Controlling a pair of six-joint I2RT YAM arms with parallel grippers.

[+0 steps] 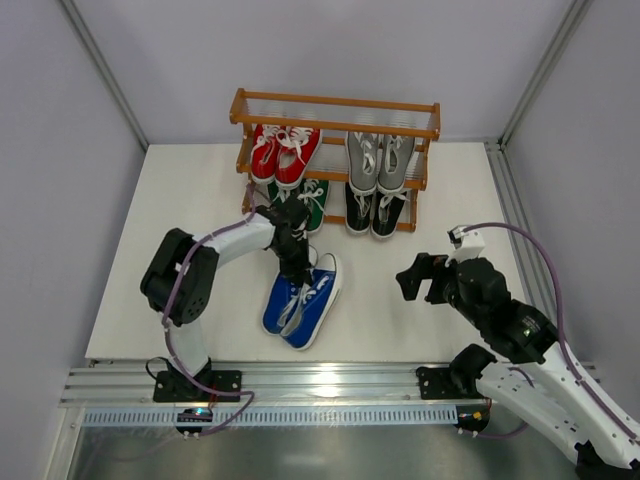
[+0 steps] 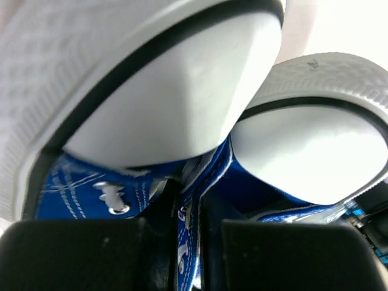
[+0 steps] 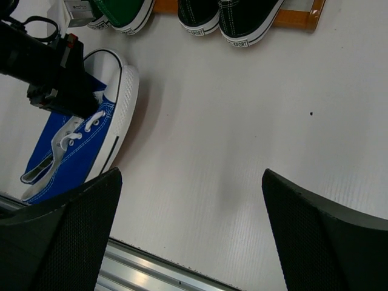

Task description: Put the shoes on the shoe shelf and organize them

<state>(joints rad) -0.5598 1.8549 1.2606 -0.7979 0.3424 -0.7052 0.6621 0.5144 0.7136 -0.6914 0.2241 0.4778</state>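
Observation:
The blue shoes (image 1: 300, 298) lie side by side on the white table in front of the shoe shelf (image 1: 335, 103), toes pointing toward it. My left gripper (image 1: 298, 268) is down between them. In the left wrist view it is shut on the two inner blue canvas edges (image 2: 191, 242) pinched together, with the white toe caps (image 2: 176, 91) ahead. On the shelf the red pair (image 1: 283, 152) and grey pair (image 1: 380, 160) sit above the green pair (image 1: 310, 200) and black pair (image 1: 376, 212). My right gripper (image 1: 412, 278) hovers open over bare table (image 3: 191, 200), right of the blue shoe (image 3: 79, 151).
The table's near edge has an aluminium rail (image 1: 320, 385). The shelf's top tier holds nothing. The shelf's base (image 3: 297, 18) with black shoes (image 3: 242, 18) and a green shoe (image 3: 121, 12) shows at the top of the right wrist view.

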